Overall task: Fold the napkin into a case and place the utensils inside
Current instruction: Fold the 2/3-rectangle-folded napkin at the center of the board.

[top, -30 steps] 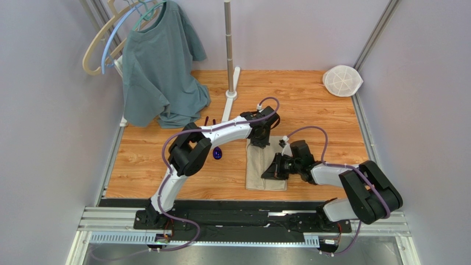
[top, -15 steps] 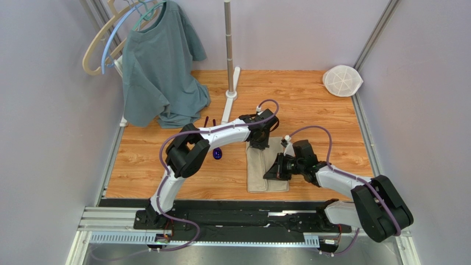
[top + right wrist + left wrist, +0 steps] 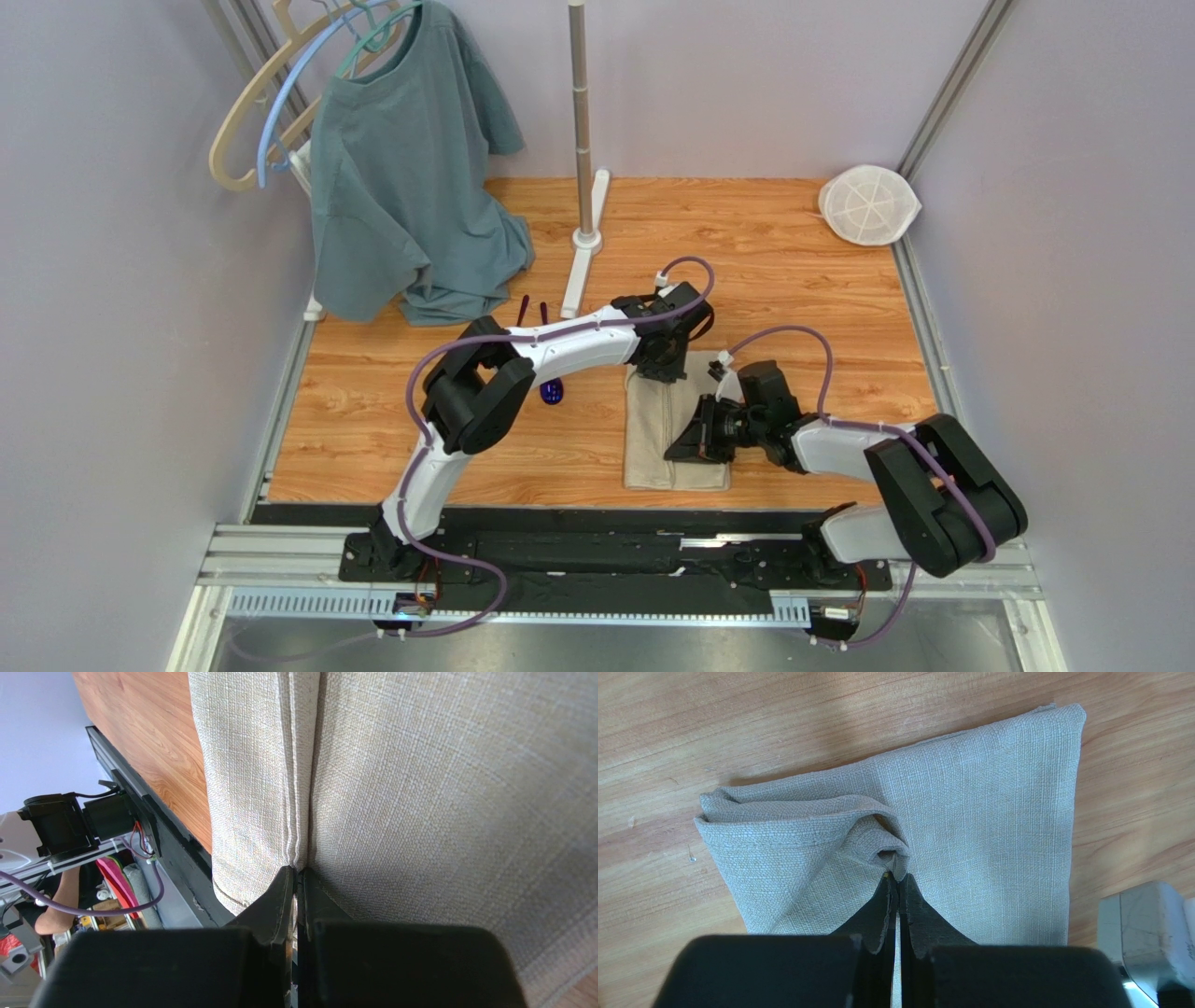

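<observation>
- Pinching a bunched layer at the far end of the napkin (image 3: pixel 990 812), the left pincer (image 3: pixel 896 878) is clamped tight, probably to anchor that end during folding.
- The right pincer (image 3: pixel 298 876) is likewise closed on a folded hem, seemingly ready to carry that flap across.
- The napkin lies mid-table (image 3: pixel 786 266) as a narrow oblong; the folding looks unfinished.
- The utensils (image 3: pixel 553 391) wait outside the cloth, to its left, with one purple bowl showing beneath the left arm.
</observation>
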